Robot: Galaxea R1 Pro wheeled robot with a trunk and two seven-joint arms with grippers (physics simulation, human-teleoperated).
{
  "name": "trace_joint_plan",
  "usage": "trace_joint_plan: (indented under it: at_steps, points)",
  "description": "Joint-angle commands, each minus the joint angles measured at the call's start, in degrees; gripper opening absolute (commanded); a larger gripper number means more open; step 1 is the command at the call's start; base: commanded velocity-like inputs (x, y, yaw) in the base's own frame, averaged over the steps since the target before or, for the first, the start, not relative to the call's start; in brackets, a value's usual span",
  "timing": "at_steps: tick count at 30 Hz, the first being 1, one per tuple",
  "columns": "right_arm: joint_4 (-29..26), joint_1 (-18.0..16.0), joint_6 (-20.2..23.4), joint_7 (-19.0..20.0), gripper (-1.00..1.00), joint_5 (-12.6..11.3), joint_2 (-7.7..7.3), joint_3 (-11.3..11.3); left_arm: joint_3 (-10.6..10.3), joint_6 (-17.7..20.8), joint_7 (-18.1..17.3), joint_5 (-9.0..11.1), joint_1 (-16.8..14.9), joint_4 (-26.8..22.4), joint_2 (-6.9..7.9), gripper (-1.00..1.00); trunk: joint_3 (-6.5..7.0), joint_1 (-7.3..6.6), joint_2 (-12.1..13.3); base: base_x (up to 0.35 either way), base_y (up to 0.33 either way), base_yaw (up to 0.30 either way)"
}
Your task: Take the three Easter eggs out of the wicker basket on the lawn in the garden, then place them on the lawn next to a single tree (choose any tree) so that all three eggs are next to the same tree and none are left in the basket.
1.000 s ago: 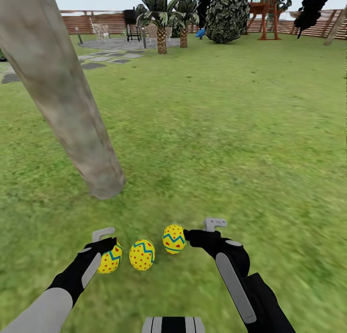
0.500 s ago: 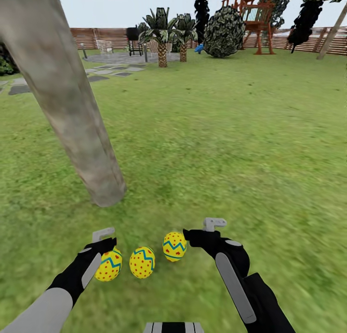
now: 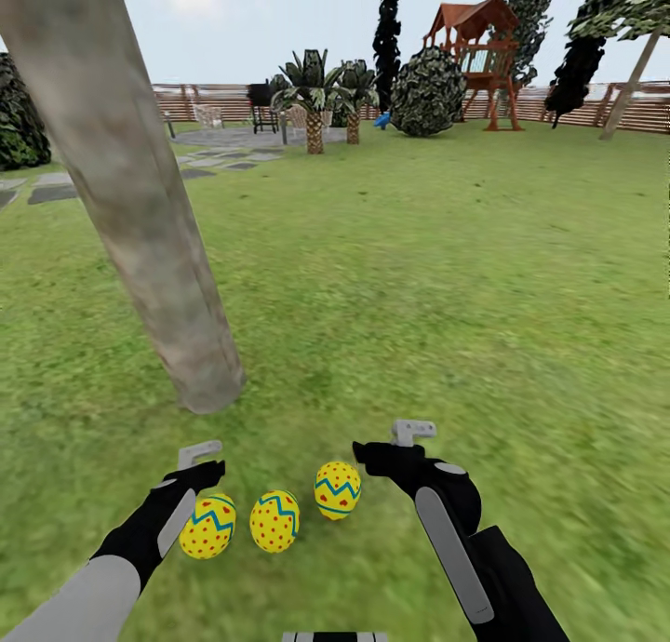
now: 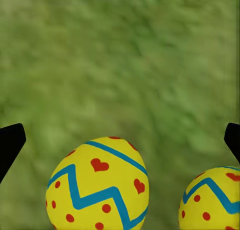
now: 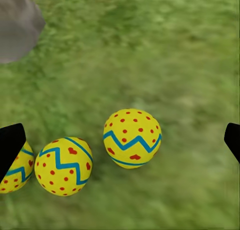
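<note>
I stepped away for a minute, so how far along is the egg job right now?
Looks essentially done. All three eggs, left, middle and right, lie on the lawn near the base of the tree. Nothing is in hand: the left gripper and right gripper are open beside them. No basket is in view to check.
</note>
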Motion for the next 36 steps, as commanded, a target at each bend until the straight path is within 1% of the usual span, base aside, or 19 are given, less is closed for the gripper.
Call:
trace_joint_plan:
  at_steps: [1, 6, 13, 23, 36]
  points:
    - [-0.06, -0.04, 0.12, -0.59, 1.0, -0.6, -0.02, 0.04, -0.21, 0.55, 0.38, 0.49, 0.0, -0.1, 0.03, 1.0, 0.18, -0.03, 0.0, 0.0, 0.0, 0.0]
    - [-0.06, -0.04, 0.12, -0.59, 1.0, -0.6, -0.03, 0.02, -0.15, 1.81, 0.43, 0.59, 0.0, -0.05, 0.06, 1.0, 1.29, -0.16, 0.06, 0.0, 0.0, 0.0]
    - [0.0, -0.04, 0.12, -0.59, 1.0, -0.6, -0.01, 0.04, -0.13, 2.24, 0.44, 0.48, 0.0, 0.29, 0.05, 1.0, 2.84, -0.34, 0.16, 0.0, 0.0, 0.0]
    - [0.03, -0.04, 0.12, -0.59, 1.0, -0.6, -0.03, 0.04, -0.13, 2.1, 0.6, 0.47, -0.13, 5.38, -0.01, 1.0, 5.05, -0.6, 0.29, 0.0, 0.0, 0.0]
    - [0.12, -0.04, 0.12, -0.59, 1.0, -0.6, 0.0, 0.04, -0.07, 1.52, 0.62, 0.42, -0.17, 6.45, -0.02, 1.0, 7.93, -0.94, 0.47, 0.0, 0.0, 0.0]
